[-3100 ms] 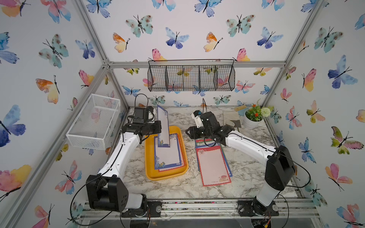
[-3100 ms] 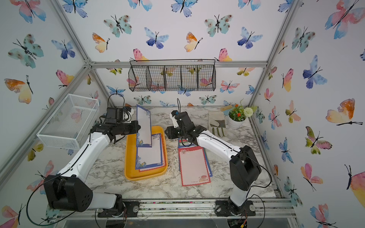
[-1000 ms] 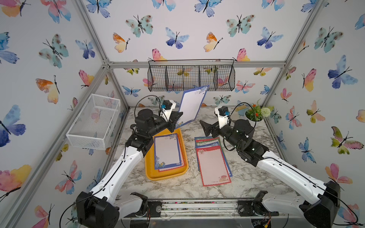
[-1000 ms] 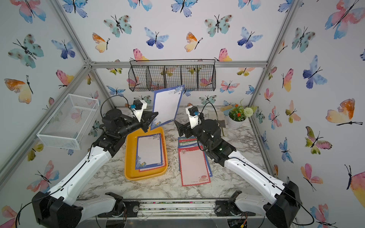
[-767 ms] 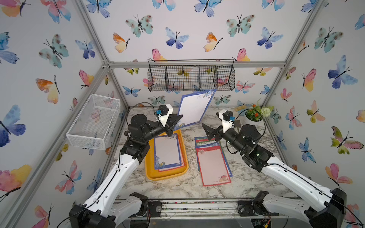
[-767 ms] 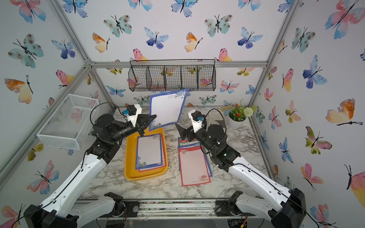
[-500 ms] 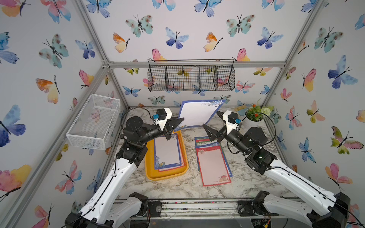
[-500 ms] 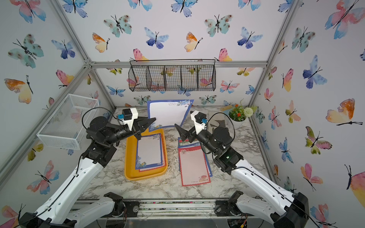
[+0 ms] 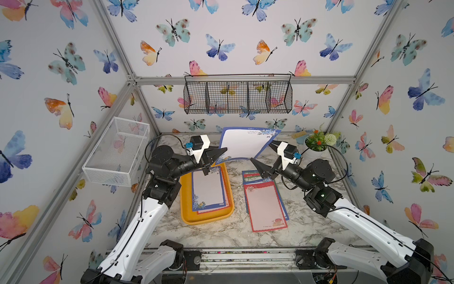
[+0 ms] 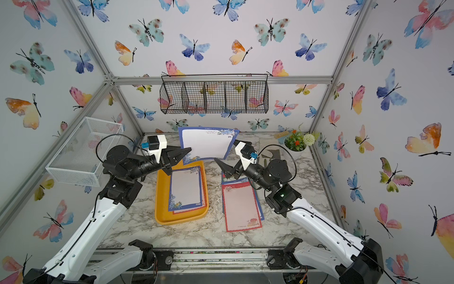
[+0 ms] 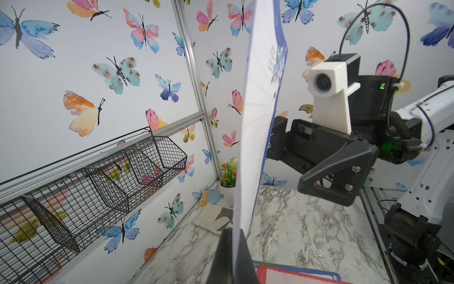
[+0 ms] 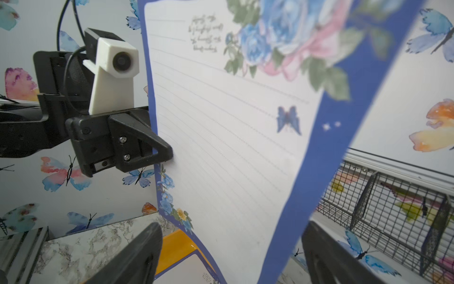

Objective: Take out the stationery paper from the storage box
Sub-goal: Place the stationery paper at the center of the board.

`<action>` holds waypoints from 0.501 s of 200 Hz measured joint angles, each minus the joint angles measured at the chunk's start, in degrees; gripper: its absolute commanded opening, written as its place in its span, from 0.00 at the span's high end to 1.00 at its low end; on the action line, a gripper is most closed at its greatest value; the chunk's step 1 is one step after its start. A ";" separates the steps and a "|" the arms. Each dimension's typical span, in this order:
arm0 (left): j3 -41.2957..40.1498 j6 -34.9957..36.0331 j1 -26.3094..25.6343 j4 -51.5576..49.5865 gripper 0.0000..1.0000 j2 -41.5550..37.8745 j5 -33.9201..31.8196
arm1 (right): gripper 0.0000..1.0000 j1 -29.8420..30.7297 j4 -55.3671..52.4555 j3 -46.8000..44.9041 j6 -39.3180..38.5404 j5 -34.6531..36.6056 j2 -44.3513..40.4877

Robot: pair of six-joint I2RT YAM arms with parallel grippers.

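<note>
Currently, the left gripper (image 9: 222,151) pinches one blue-bordered stationery paper sheet (image 9: 245,145) aloft above the storage box's (image 9: 187,214) far end. The right gripper's (image 9: 261,153) fingers stand spread astride that sheet; further sheets (image 9: 208,189) lie inside the storage box.

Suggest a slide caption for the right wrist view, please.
Left gripper pinches a blue-bordered stationery sheet aloft, its free edge between the open jaws of the right gripper.

Blue-bordered stationery sheet (image 9: 245,145): airborne, pinched at one edge by left hand (image 9: 224,150); right hand (image 9: 261,152) spread wide at opposite edge. Storage box (image 9: 186,201): more sheets (image 9: 208,189) inside.
</note>
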 measured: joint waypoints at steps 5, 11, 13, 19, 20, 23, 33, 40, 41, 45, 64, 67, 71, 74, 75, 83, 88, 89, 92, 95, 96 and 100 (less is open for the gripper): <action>0.00 -0.42 0.15 0.28 1.00 0.11 0.48 | 0.19 -0.22 0.22 0.04 -0.28 -0.98 0.33; 0.00 -1.25 0.48 0.94 1.00 0.42 1.27 | 0.21 -0.48 0.35 0.20 -0.44 -2.03 0.76; 0.00 -1.55 0.61 1.11 1.00 0.52 1.51 | 0.22 -0.57 0.33 0.28 -0.52 -2.40 0.92; 0.00 -2.23 0.83 1.62 1.00 0.79 2.21 | 0.25 -0.81 0.42 0.57 -0.63 -3.37 1.46; 0.00 -2.36 0.90 1.70 1.00 0.83 2.36 | 0.25 -0.87 0.46 0.63 -0.63 -3.61 1.57; 0.00 -2.75 1.03 1.97 1.00 1.01 2.73 | 0.26 -0.98 0.50 0.76 -0.68 -4.00 1.81; 0.00 -3.87 1.36 2.71 1.00 1.49 3.65 | 0.30 -1.49 0.72 1.42 -0.92 -5.84 2.78; 0.00 -4.68 1.64 3.23 1.00 1.84 4.22 | 0.33 -1.86 0.96 1.86 -0.90 -6.97 3.39; 0.00 -4.68 1.64 3.23 1.00 1.84 4.22 | 0.33 -1.90 1.03 1.95 -0.90 -7.13 3.48; 0.00 -5.16 1.84 3.63 1.00 2.05 4.74 | 0.35 -2.16 1.07 2.25 -0.90 -7.74 3.80; 0.00 -6.97 2.40 4.79 1.00 2.75 6.08 | 0.42 -3.02 1.51 3.61 -0.76 -10.45 5.03; 0.00 -7.19 2.49 4.92 1.00 2.84 6.36 | 0.44 -3.08 1.53 3.82 -0.76 -10.71 5.18; 0.00 -7.45 2.56 5.05 1.00 2.97 6.54 | 0.45 -3.23 1.55 4.24 -0.76 -11.28 5.46; 0.00 -7.78 2.56 5.16 1.00 3.06 6.75 | 0.46 -3.30 1.55 4.46 -0.74 -11.69 5.60; 0.00 -7.78 2.56 5.16 1.00 3.06 6.75 | 0.46 -3.32 1.55 4.57 -0.72 -11.87 5.66; 0.00 -8.26 2.58 5.44 1.00 3.30 7.28 | 0.50 -3.39 1.55 5.27 -0.61 -12.63 6.08; 0.00 -8.44 2.62 5.60 1.00 3.41 7.56 | 0.53 -3.50 1.55 5.68 -0.55 -13.22 6.29; 0.00 -8.48 2.62 5.60 1.00 3.43 7.63 | 0.54 -3.54 1.55 5.77 -0.50 -13.29 6.34; 0.00 -8.63 2.62 5.70 1.00 3.52 7.76 | 0.57 -3.58 1.57 5.95 -0.59 -13.55 6.43; 0.00 -8.76 2.62 5.79 1.00 3.56 7.91 | 0.60 -3.61 1.55 6.14 -0.33 -13.90 6.49; 0.00 -8.81 2.62 5.86 1.00 3.61 7.96 | 0.61 -3.61 1.57 6.16 -0.37 -13.97 6.51; 0.00 -8.96 2.62 5.95 1.00 3.67 8.00 | 0.64 -3.65 1.62 6.38 -0.28 -14.43 6.60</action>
